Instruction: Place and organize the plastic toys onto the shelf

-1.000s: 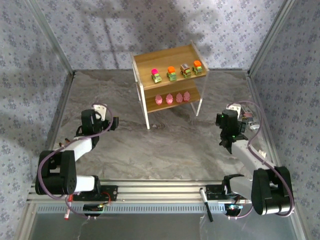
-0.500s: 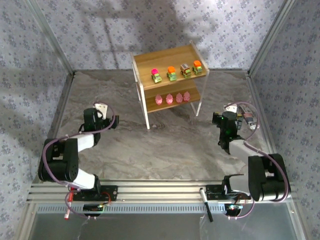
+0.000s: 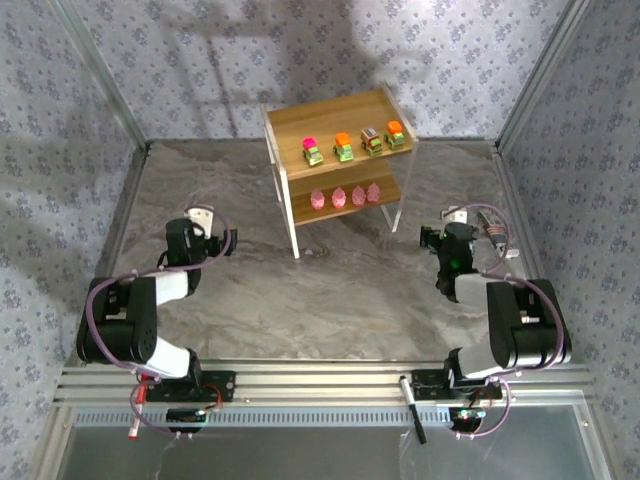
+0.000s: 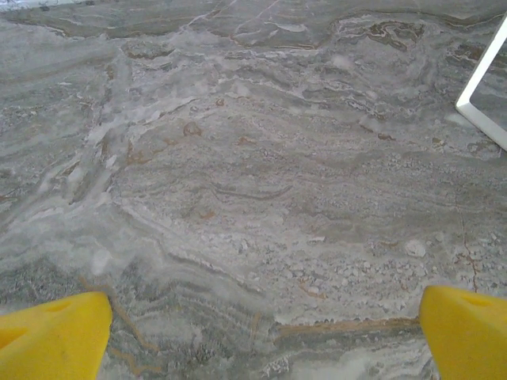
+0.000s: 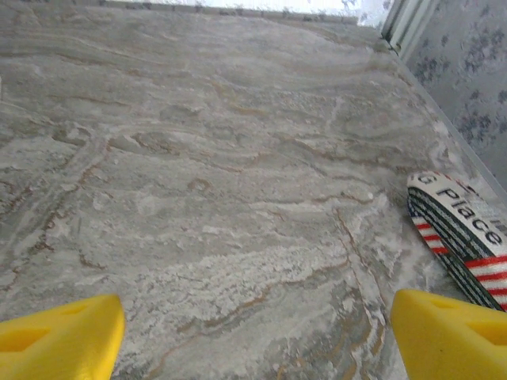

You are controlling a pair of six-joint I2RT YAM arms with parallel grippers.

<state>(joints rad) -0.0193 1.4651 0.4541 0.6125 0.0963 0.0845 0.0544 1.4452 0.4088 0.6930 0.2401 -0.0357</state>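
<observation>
The shelf (image 3: 287,125), light wood with white side frames, stands at the back middle of the table. Its top tier holds several little cars, among them a pink-topped one (image 3: 313,152) and an orange-topped one (image 3: 395,134). Several pink figures (image 3: 338,197) stand in a row on the lower tier. My left gripper (image 3: 226,244) hangs low over bare table, left of the shelf. Its yellow fingertips (image 4: 59,336) are wide apart, so it is open and empty. My right gripper (image 3: 430,239) is right of the shelf, also open and empty, with yellow fingertips (image 5: 447,336) over bare table.
A striped, printed strip (image 5: 463,233) lies on the table by the right wall. One white shelf leg (image 4: 482,101) shows at the right edge of the left wrist view. A black pen (image 3: 412,405) lies on the near rail. Patterned walls enclose the table.
The right arm has folded back and lowered. The right gripper has moved away from the near edge and now lies slightly farther from the right wall. The toys and shelf have not moved.
</observation>
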